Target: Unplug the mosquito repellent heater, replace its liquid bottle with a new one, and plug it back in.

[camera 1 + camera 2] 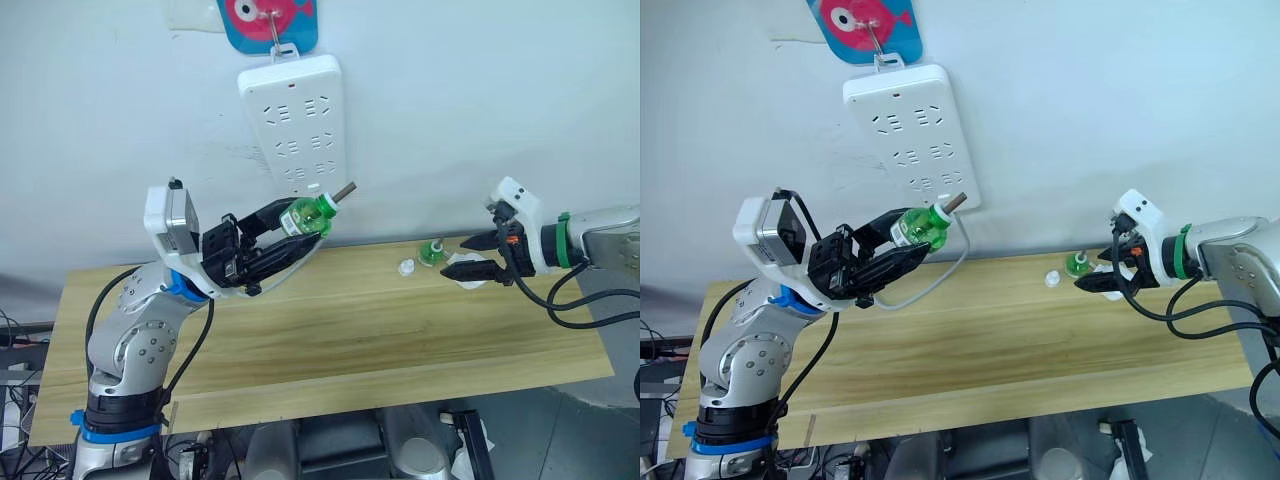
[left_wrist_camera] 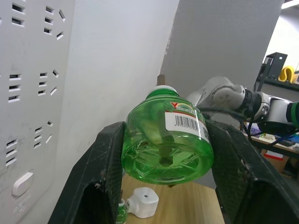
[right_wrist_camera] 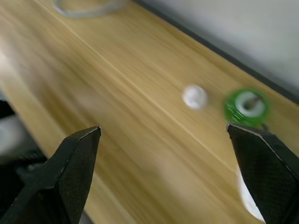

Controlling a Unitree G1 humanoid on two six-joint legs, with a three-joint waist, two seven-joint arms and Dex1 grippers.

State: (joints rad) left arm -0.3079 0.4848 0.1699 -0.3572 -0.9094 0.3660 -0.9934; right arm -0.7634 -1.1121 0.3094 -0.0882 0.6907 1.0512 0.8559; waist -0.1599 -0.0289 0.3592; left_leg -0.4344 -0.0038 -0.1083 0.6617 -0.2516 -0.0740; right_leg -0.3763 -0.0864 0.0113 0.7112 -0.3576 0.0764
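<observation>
The left gripper (image 1: 285, 232), at centre left of the left eye view, is clamping a green liquid bottle (image 1: 308, 216) between its two fingers, holding it tilted in the air with the wick pointing toward the upper right, just in front of the white power strip (image 1: 295, 120) hanging on the wall at top centre. The right gripper (image 1: 478, 255), at the right of the frame, is hanging with its fingers spread apart over the wooden surface (image 1: 340, 340). Directly beneath it, the mosquito repellent heater (image 1: 472, 282) is lying as a white shape partly hidden by the fingers; it is unplugged and away from the strip. Just beside it toward the middle of the frame, a second green bottle (image 1: 431, 252) is standing upright, with a small white cap (image 1: 406, 267) next to it.

The swap step seems to be in hand: one bottle is lifted, the heater is waiting. Which bottle is the new one I cannot tell. Next, the right gripper likely needs to be closing on the heater so the two can be brought together.
</observation>
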